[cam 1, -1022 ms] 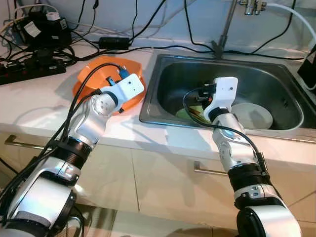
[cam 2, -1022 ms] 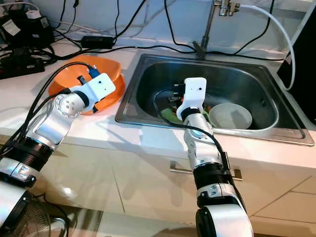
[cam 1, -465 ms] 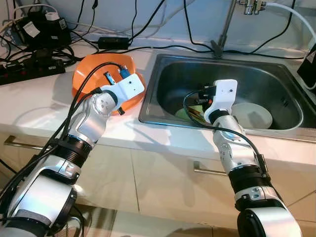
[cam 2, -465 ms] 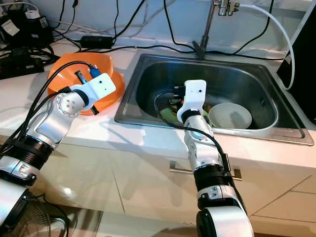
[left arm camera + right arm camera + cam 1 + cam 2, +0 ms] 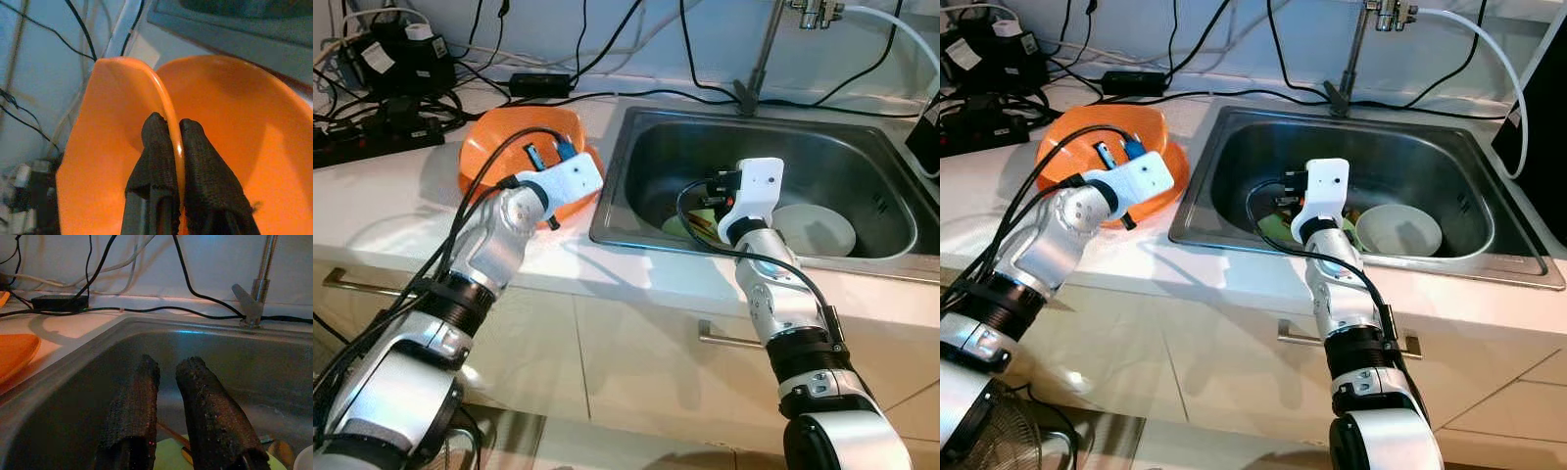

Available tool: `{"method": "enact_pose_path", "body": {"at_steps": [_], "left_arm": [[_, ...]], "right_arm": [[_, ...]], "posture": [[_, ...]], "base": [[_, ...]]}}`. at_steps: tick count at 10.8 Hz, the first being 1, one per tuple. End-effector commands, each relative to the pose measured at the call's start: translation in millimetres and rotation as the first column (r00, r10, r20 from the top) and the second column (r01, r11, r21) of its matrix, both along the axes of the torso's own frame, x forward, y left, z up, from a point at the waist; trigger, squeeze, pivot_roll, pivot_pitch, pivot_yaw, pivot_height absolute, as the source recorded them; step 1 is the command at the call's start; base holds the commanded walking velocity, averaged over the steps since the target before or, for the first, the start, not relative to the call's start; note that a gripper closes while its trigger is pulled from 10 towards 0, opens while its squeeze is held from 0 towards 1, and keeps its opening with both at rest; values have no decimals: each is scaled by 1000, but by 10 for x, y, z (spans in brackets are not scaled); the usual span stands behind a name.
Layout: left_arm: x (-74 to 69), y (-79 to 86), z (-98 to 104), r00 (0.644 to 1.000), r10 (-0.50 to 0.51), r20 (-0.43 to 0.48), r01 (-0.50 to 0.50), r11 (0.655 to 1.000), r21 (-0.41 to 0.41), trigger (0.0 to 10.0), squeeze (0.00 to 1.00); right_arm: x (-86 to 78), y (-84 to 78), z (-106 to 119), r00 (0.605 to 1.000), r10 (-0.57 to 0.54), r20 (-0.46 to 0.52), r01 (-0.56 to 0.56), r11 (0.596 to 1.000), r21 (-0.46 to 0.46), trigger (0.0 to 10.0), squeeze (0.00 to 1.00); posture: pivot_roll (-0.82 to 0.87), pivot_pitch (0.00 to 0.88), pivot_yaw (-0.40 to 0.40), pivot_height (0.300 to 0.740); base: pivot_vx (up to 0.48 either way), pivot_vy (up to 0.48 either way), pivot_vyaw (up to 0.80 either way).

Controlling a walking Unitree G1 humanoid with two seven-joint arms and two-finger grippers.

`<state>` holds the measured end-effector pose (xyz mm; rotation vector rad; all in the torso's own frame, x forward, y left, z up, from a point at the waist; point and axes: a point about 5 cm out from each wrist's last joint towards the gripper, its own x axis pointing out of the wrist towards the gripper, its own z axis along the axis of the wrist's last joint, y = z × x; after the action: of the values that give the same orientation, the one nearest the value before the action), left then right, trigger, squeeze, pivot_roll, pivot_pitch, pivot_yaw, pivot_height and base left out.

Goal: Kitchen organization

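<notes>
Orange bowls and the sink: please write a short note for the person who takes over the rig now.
Left gripper: shut on the rim of the upper orange bowl, tilted up from the lower orange bowl on the counter, left of the sink.
Right gripper: above the sink, fingers slightly apart, holding nothing.
In the sink: a white bowl, a green plate, some utensils I cannot identify.
Done: upper bowl gripped.
Left: probably place that bowl, then clear the sink.
</notes>
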<state>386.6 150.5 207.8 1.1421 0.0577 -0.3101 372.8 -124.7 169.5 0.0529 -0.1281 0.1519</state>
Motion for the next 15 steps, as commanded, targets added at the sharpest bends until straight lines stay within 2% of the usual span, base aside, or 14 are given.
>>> {"method": "enact_pose_path", "body": {"at_steps": [1,2,3,4,5,7,9,10,11,12,13,14,15], "left_arm": [[-22,-90,177,991,-61,120,53,996,69,0,0],[-54,-184,339,963,-114,243,86,988,126,0,0],[-73,-227,413,944,-136,299,98,985,139,0,0],[-100,-278,468,926,-161,340,117,982,145,0,0],[-149,-376,543,892,-199,406,161,979,127,10000,0],[-192,-486,456,883,-260,390,217,964,151,10000,0],[-255,-578,344,878,-303,370,265,952,151,10000,0],[-276,-602,291,877,-323,355,284,946,158,10000,0],[-280,-613,267,879,-329,346,290,943,161,10000,0],[-285,-624,249,880,-333,339,294,942,163,10000,0],[-287,-628,243,880,-335,337,296,941,163,10000,0],[-315,-701,178,878,-369,303,332,928,167,10000,0],[-350,-780,123,870,-412,271,379,910,169,10000,0]], "right_arm": [[1,-15,41,1000,-10,9,10,1000,22,10000,0],[10,-9,66,1000,-8,15,7,1000,28,10000,0],[16,-9,79,1000,-8,19,7,1000,30,10000,0],[19,-9,87,1000,-7,21,6,999,35,10000,263],[20,-4,103,1000,1,26,-2,999,50,10000,1000],[38,-18,173,999,8,39,-11,995,98,10000,1000],[69,-76,341,998,16,58,-28,978,208,10000,1000],[87,-114,433,998,38,58,-55,947,316,10000,1000],[92,-121,468,996,65,56,-81,919,385,10000,1000],[88,-109,489,994,95,53,-108,891,442,10000,1000],[85,-104,494,993,105,52,-117,882,457,10000,1000],[59,-4,511,978,202,45,-196,834,516,10000,0],[42,58,515,968,250,38,-230,808,542,10000,0]], "posture": [[212,33,10,740],[212,32,11,740],[213,32,11,740],[215,31,9,740],[216,22,10,740],[212,13,13,740],[208,6,11,740],[207,3,11,740],[207,1,11,740],[206,1,12,740],[206,1,12,740],[205,3,13,740],[206,9,12,740]], "base": [[0,0,0],[0,0,0],[0,0,0],[0,0,0],[0,0,0],[0,0,0],[0,0,0],[0,0,0],[0,0,0],[0,0,0],[0,0,0],[0,0,0],[0,0,0]]}}
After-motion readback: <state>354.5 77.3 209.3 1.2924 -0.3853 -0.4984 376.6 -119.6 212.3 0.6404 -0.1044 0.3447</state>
